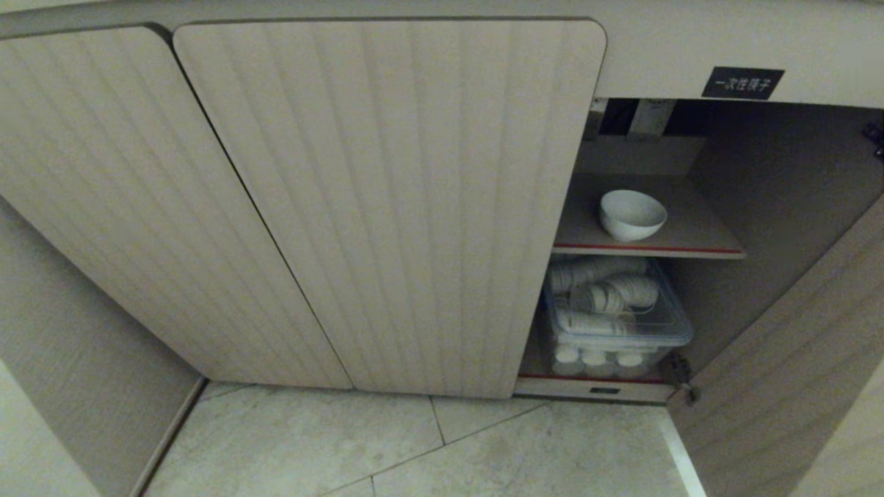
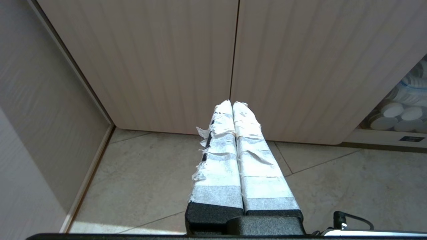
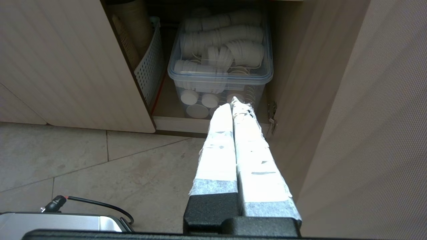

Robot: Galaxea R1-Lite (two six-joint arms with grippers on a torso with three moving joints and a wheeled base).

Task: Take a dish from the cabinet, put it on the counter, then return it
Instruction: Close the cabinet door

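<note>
Dish: the small glossy white round bowl point(image 1: 632, 215) stands upright on the upper grey shelf with red front edge point(image 1: 697, 238), inside the beige ribbed cabinet point(image 1: 387, 207), right door open.
Below: clear plastic box of white paper cups point(image 1: 611, 314) on the bottom shelf.
Left end effector point(image 2: 232, 103): clenched, empty, above the floor tiles point(image 2: 150, 180) before the closed doors.
Right end effector point(image 3: 233, 101): clenched, empty, pointing at the plastic box.
</note>
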